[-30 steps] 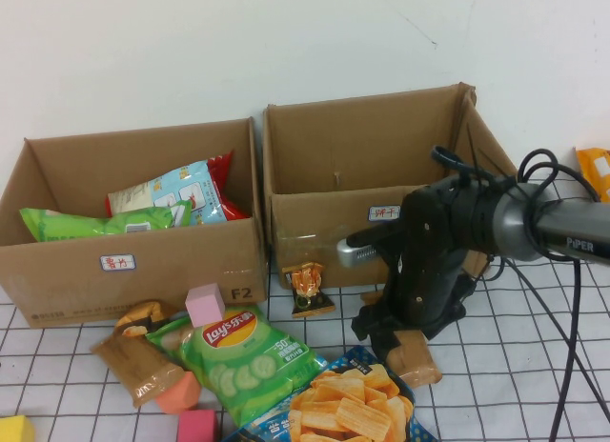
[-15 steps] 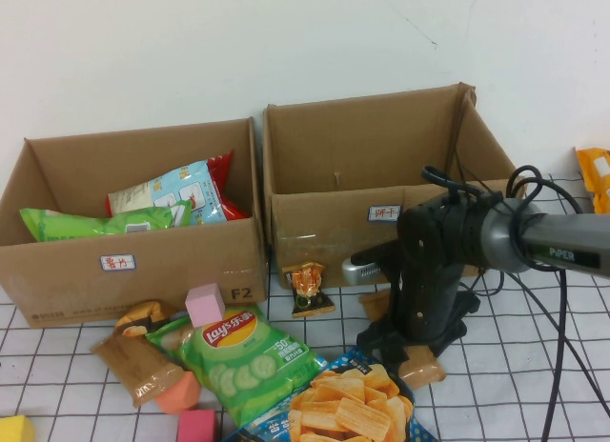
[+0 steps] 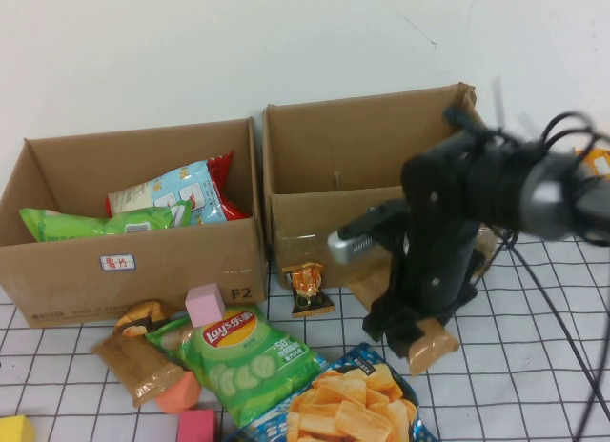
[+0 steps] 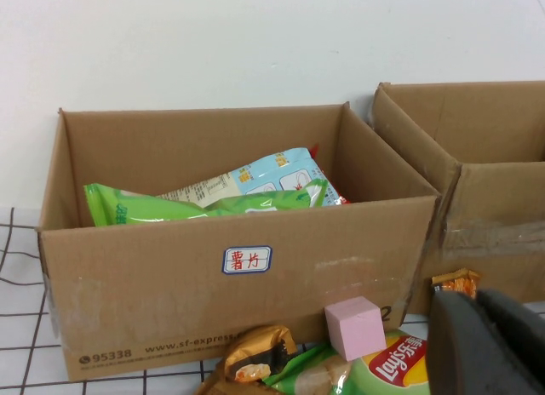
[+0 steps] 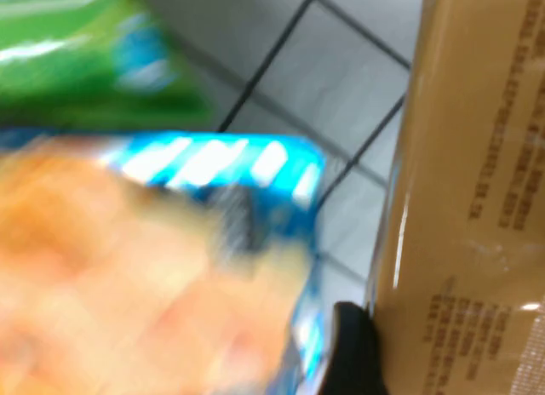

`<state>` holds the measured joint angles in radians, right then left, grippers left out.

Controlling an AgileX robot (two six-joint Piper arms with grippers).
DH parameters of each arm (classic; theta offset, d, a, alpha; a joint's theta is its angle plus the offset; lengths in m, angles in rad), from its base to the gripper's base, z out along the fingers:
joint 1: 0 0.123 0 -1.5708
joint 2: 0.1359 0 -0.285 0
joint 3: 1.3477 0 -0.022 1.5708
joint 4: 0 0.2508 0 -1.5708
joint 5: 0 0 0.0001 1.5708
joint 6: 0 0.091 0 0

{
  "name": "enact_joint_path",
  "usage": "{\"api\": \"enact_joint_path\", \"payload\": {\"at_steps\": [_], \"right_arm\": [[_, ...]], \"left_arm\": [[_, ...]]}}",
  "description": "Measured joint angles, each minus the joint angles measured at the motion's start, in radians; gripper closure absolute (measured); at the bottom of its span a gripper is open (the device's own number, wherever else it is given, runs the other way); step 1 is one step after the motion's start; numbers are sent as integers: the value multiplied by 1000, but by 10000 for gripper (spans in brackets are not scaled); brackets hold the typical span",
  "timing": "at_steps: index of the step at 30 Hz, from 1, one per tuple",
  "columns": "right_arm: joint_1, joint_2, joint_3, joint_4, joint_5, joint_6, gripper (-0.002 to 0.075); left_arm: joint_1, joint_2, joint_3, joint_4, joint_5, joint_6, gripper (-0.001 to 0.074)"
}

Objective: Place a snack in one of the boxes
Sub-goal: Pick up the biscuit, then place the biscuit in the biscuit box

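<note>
My right gripper (image 3: 414, 335) is shut on a brown snack packet (image 3: 435, 347) and holds it just above the table, in front of the right cardboard box (image 3: 307, 225). In the right wrist view the packet (image 5: 477, 199) fills one side, with one dark finger (image 5: 353, 354) pressed on its edge. The left cardboard box (image 3: 172, 263) holds several snack bags. My left gripper (image 4: 490, 344) is shut and empty, high over the table in front of the left box (image 4: 170, 267); it does not show in the high view.
On the table in front of the boxes lie a green Lay's bag (image 3: 243, 351), a blue-edged chips bag (image 3: 348, 406), a small orange packet (image 3: 307, 285), another brown packet (image 3: 138, 361), pink cubes (image 3: 204, 304) and other blocks. Cables hang at the right.
My right arm has risen and swung a little right and towards the right box, carrying the brown packet off the table. Nothing else has moved.
</note>
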<state>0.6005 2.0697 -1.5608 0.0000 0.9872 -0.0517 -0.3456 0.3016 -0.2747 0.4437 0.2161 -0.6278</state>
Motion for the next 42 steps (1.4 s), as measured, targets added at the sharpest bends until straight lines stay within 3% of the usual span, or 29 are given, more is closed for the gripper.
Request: {"api": "enact_joint_path", "payload": {"at_steps": [8, 14, 19, 26, 29, 32, 35, 40, 42], "right_arm": [[49, -287, 14, 9, 12, -89, 260], [47, -384, 14, -118, -204, -44, 260], [21, -348, 14, -271, -471, 88, 260], [-59, -192, 14, -293, -847, 173, 253], [-86, -140, 14, -280, -894, 236, 190], [-104, -132, 14, -278, -868, 300, 181], [-108, -161, 14, -276, -815, 332, 270], [-108, -300, 14, -251, -674, 340, 613], [-108, -372, 23, -249, -640, 331, 678]], "left_arm": [[0, 0, 0, 0, 0, 0, 736], [0, 0, 0, 0, 0, 0, 736], [0, 0, 0, 0, 0, 0, 736], [0, 0, 0, 0, 0, 2, 736], [0, 0, 0, 0, 0, 2, 736], [0, 0, 0, 0, 0, 2, 736], [0, 0, 0, 0, 0, 2, 736], [0, 0, 0, 0, 0, 2, 736], [0, 0, 0, 0, 0, 2, 736]]}}
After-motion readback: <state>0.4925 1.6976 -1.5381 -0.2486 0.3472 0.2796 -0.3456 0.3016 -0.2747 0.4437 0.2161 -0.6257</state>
